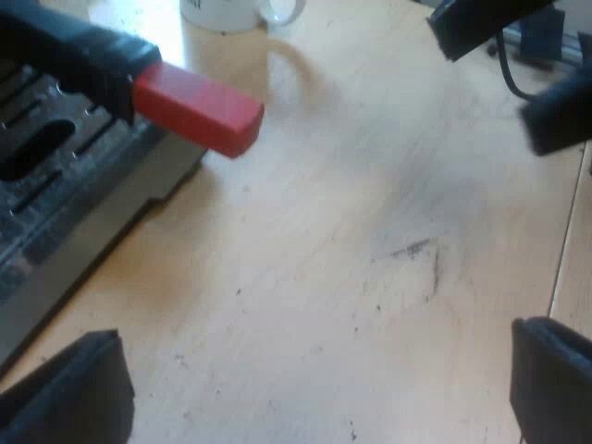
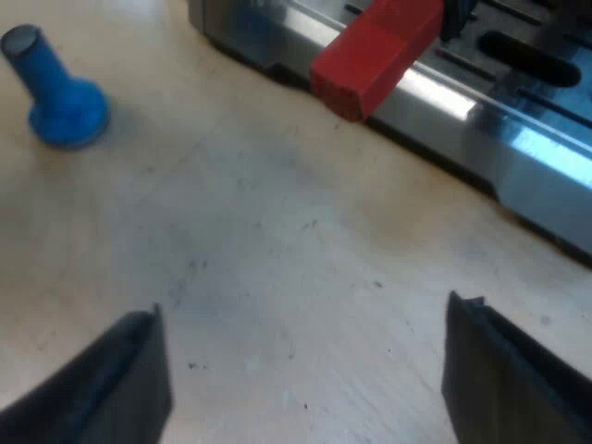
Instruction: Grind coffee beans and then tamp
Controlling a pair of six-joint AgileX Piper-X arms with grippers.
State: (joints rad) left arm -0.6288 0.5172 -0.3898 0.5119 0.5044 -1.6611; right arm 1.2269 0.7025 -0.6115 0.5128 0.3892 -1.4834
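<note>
Two wide-spread and empty: left pincer (image 1: pixel 319 370) and right pincer (image 2: pixel 310 361), over worktop (image 2: pixel 277 240). Red handle end (image 1: pixel 197 111) of holder sticking out at espresso machine (image 1: pixel 55 203) front; blue tamper (image 2: pixel 60 92) upright, well apart. Risk: glancing off handle, or toppling tamper on hasty reach.

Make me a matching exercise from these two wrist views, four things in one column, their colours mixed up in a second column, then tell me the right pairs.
Things:
1. tamper
2. handle end
3. mug
4. machine's tray

Colours:
A. white
B. silver-grey metal with slots
C. blue
D. red

Pairs: 1-C, 2-D, 3-A, 4-B.
</note>
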